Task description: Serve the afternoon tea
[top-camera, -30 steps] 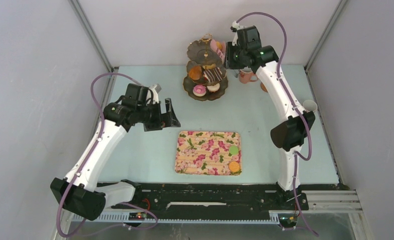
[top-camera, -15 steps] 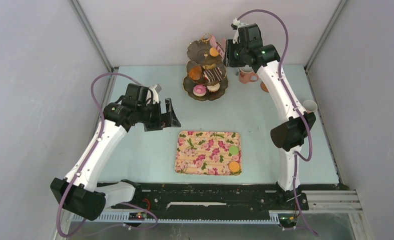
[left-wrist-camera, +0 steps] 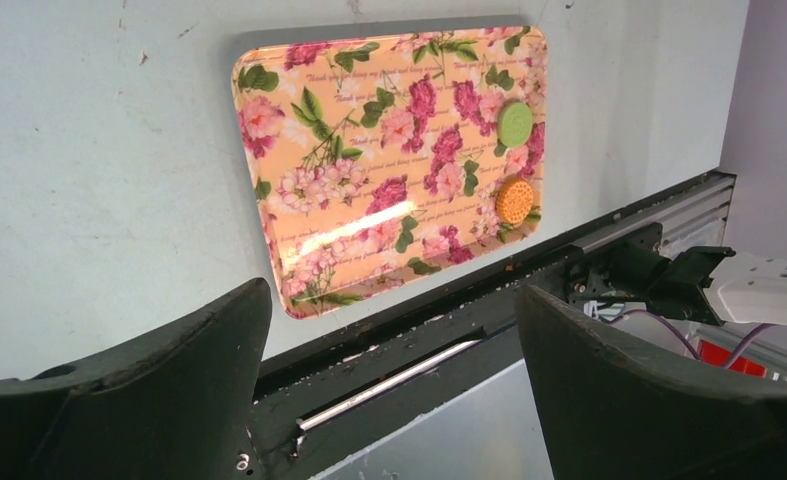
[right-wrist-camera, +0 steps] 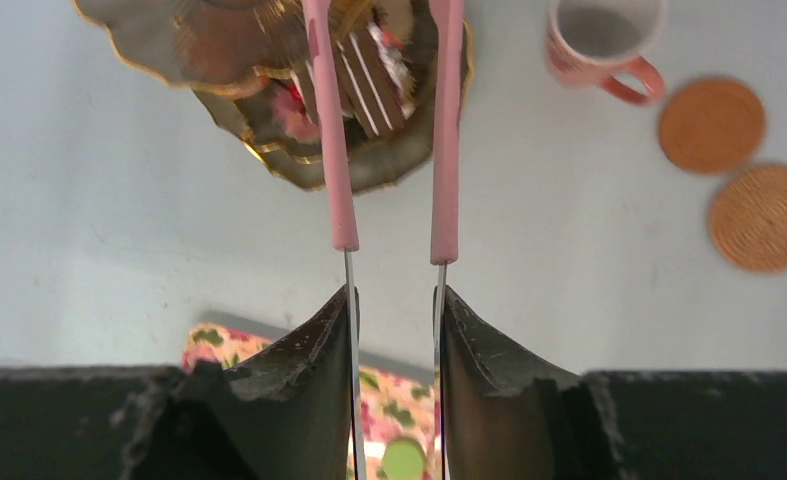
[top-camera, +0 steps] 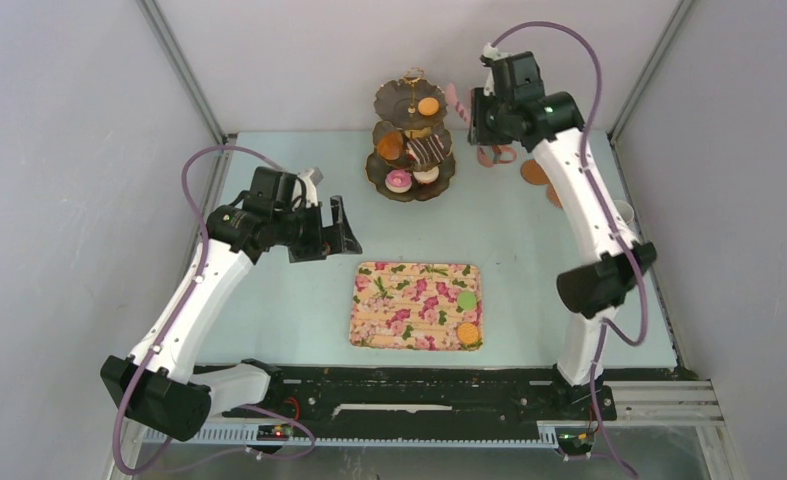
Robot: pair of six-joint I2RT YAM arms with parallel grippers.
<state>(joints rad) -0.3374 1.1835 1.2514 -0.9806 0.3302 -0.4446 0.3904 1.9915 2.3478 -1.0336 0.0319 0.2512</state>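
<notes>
A three-tier gold stand at the back holds an orange macaron on its top tier. A striped chocolate slice, a pink donut and a white donut sit on the tiers below. My right gripper is shut on pink-tipped tongs, whose tips hang over the stand with nothing between them. The floral tray carries a green macaron and an orange macaron. My left gripper hangs open to the left of the tray, holding nothing.
A pink mug stands right of the stand, partly hidden by the right arm in the top view. Two cork coasters lie near it. Another pink mug sits at the right edge. Walls enclose three sides.
The right gripper, with the tongs, has drawn back to the right off the stand's top tier. The orange macaron lies in plain view there. The left arm is still.
</notes>
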